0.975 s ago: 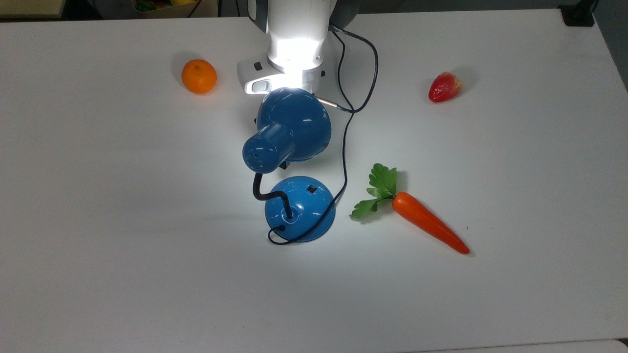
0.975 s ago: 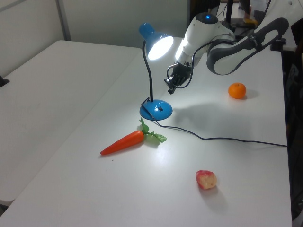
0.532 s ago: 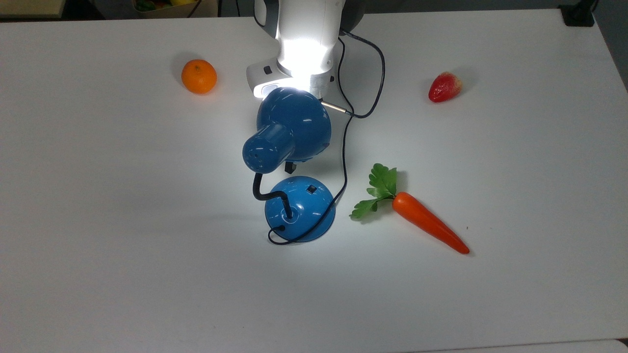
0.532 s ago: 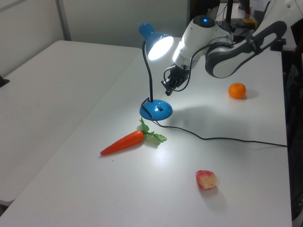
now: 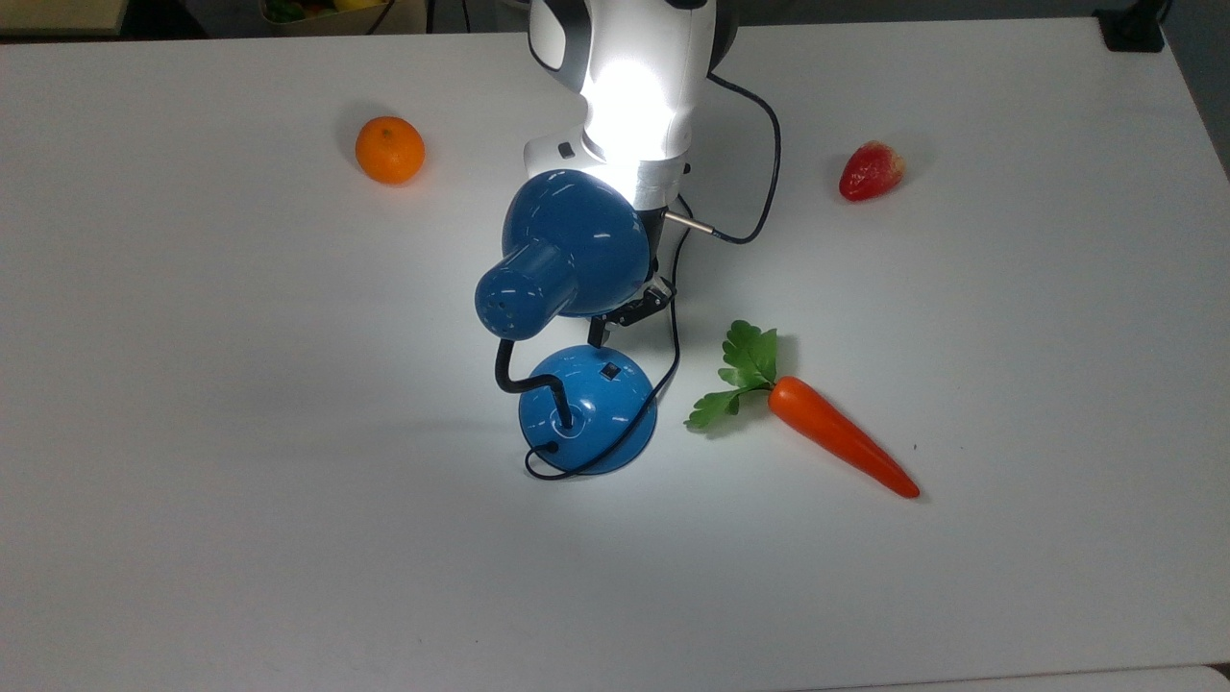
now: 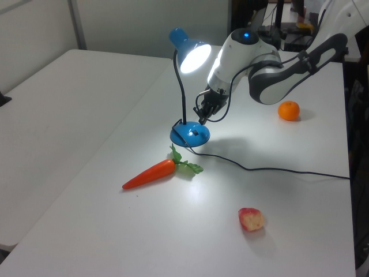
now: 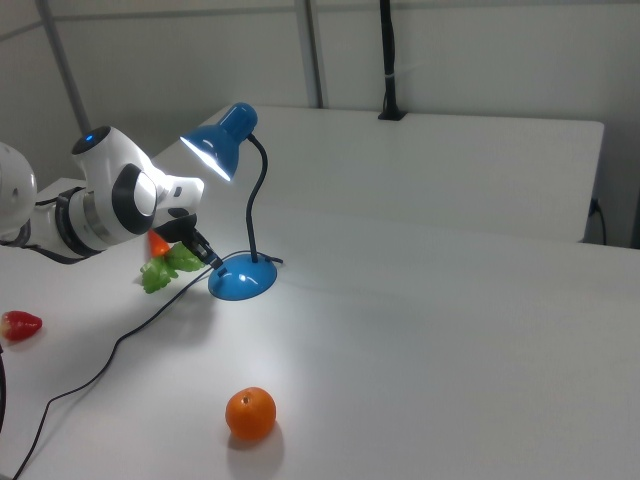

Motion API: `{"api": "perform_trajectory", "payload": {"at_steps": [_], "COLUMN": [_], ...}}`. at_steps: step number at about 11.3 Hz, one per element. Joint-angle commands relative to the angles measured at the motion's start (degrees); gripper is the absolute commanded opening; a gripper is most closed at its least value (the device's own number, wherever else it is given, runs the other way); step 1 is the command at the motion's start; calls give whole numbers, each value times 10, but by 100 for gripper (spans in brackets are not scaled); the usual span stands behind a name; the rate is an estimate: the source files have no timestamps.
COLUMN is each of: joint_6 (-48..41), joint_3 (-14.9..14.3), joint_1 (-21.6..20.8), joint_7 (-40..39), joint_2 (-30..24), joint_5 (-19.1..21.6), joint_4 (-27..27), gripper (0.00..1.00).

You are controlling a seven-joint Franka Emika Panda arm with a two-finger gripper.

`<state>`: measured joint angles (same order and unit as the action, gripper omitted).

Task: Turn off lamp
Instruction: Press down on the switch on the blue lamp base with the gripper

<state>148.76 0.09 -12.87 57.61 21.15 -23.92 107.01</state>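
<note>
White bench (image 5: 192,481) underneath everything. Blue lamp (image 5: 588,408) lit at mid-bench, shade aimed at the white arm (image 6: 271,63). Black hand (image 6: 203,113) low beside the domed base, close to the black switch (image 5: 608,369); fingers shut. Carrot (image 5: 836,434) just beside base; orange (image 5: 389,150) and strawberry (image 5: 871,171) well apart.

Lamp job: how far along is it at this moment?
Done: nothing yet; the glossy blue desk lamp is lit, its glow bright on the white table. In hand: the robot's black two-finger gripper hangs just above the lamp's domed blue base, close to the small black switch. Left: pressing that switch so the light goes out.
</note>
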Motion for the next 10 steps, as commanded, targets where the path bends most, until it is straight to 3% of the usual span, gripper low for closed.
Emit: {"api": "perform_trajectory", "payload": {"at_steps": [1,10], "joint_6": [6,2], "joint_3": [-2,-4], "joint_1": [-6,-21], "joint_7": [36,36], "joint_2": [20,51], "joint_5": [-34,-36], "joint_4": [-17,-45], "gripper": [0,1]}}
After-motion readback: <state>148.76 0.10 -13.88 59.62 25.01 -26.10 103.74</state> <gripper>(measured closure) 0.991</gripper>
